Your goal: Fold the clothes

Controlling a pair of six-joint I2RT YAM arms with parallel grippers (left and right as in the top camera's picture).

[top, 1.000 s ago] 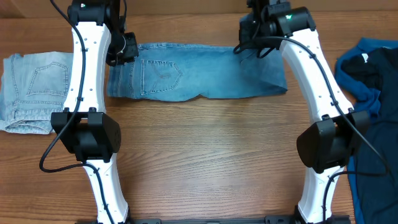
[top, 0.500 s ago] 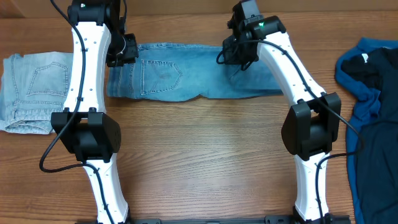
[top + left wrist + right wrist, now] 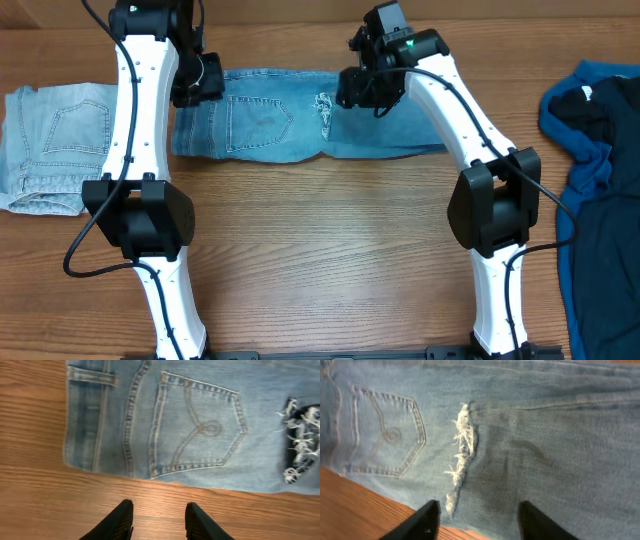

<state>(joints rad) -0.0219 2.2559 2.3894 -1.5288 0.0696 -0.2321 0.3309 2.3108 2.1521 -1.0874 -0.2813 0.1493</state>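
Note:
The clothes here are chiefly mid-blue denim jeans (image 3: 270, 115), lying along the far side of the table with the leg folded back over itself. Their frayed hem (image 3: 325, 112) rests just right of the stitched back pocket (image 3: 197, 425). My left gripper (image 3: 198, 82) hovers at the waistband end; in the left wrist view it (image 3: 159, 512) is open over bare wood, holding nothing. My right gripper (image 3: 362, 88) hangs over the folded leg. Seen from the right wrist, it (image 3: 480, 516) is open above the denim near the frayed hem (image 3: 462, 445).
Pale washed-denim jeans (image 3: 50, 145) lie folded at the far left. A deep-blue top (image 3: 600, 140) is spread at the right edge of the table. Both arm bases stand at the front, on the wooden tabletop (image 3: 320, 250).
My right gripper swept left along the jeans, carrying the leg end over, then opened and let it go. The fold now ends near the pocket. The left jaws opened slightly wider.

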